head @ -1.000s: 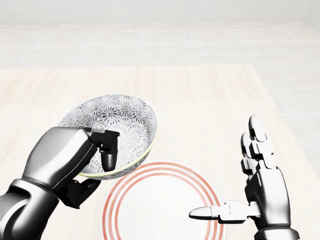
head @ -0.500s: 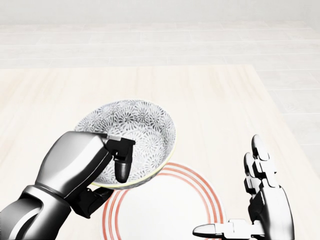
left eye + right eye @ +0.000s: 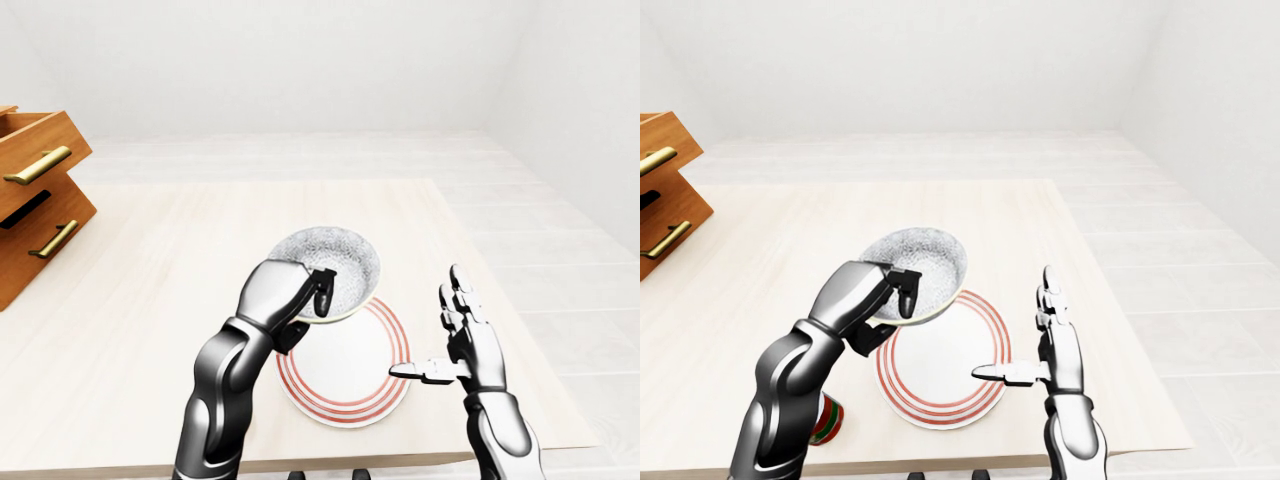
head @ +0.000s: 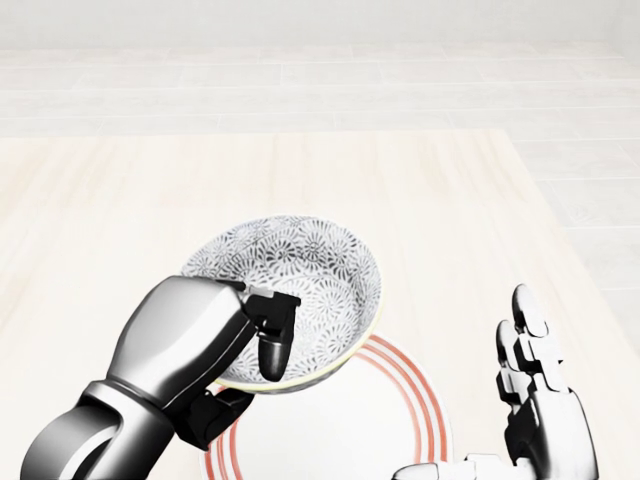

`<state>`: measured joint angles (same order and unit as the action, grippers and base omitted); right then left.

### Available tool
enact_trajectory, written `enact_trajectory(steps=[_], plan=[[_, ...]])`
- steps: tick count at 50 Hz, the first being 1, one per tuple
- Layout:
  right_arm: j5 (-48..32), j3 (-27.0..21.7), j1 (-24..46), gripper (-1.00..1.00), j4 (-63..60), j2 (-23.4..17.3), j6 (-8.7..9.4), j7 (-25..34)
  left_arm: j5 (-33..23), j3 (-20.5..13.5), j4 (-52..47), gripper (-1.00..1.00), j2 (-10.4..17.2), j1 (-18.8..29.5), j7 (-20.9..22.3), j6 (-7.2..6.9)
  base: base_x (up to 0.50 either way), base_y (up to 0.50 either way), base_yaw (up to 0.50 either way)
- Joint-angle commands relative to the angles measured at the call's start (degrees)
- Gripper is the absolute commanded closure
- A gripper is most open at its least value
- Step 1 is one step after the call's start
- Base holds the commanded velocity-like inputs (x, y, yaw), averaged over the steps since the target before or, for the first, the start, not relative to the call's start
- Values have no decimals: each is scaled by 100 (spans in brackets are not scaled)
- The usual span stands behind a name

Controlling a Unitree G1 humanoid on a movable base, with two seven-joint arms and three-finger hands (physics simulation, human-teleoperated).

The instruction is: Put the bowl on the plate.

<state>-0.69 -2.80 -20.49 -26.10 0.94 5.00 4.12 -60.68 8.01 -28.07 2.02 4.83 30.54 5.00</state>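
Note:
The patterned grey-and-white bowl [image 4: 310, 265] is held tilted in the air, and my left hand [image 4: 245, 385] is shut on its near rim, fingers inside and thumb beneath. It hangs over the upper-left part of the white plate [image 4: 405, 400], which has red rings and lies flat on the table near the bottom edge. My right hand [image 3: 432, 335] stands open at the plate's right side, fingers upright and thumb pointing over the rim, touching nothing. Whether the bowl touches the plate cannot be told.
A wooden drawer unit [image 3: 35, 200] with brass handles, its top drawer open, sits at the table's left in the left-eye view. A small red-and-green can [image 3: 826, 420] stands near the bottom table edge, left of the plate. The table's right edge [image 3: 520, 340] runs close by my right hand.
My left hand has carried the bowl rightward and lower in the head view, farther over the plate. The right hand has sunk lower in that view, still open.

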Motion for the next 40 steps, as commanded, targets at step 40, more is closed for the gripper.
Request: enact_trajectory(steps=[40], plan=[[-55,-80,-88,-100,-118,65,0,64,-223,581,242,100,-170,-364,-458,0,0,0,0]])
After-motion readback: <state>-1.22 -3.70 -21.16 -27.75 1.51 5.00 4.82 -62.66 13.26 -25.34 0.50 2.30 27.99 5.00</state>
